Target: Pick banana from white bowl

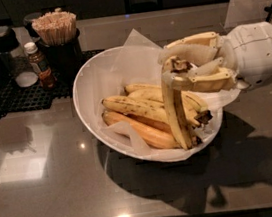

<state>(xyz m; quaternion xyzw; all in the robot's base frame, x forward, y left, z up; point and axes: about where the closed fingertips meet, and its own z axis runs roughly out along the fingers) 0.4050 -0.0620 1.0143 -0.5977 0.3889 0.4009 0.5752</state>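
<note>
My tool [173, 68] reaches in from 3 o'clock and sits over the white bowl's [83, 104] 2 o'clock side, its two fingers closed on the top end of the banana [176, 111]. The grasp looks made, so I judge the pick about half done. The banana hangs nearly upright from my grip, speckled and long, but its lower tip is down among the other fruit near the bowl's 5 o'clock rim, so it is not yet clear of the bowl. What is left, as I read it, is to raise it until that tip is free of the rim and the paper, then carry it away. The bowl is lined with crinkled white paper [130, 61] that rises past the rim at 12 o'clock. Inside, the other bananas [136, 108] lie side by side across the middle, running roughly from 9 toward 4 o'clock. On the tabletop [50, 183] out at 10 o'clock from the bowl, a dark cup of wooden stir sticks [56, 29] and a small brown bottle [39, 64] stand on a black grid mat [25, 94].
</note>
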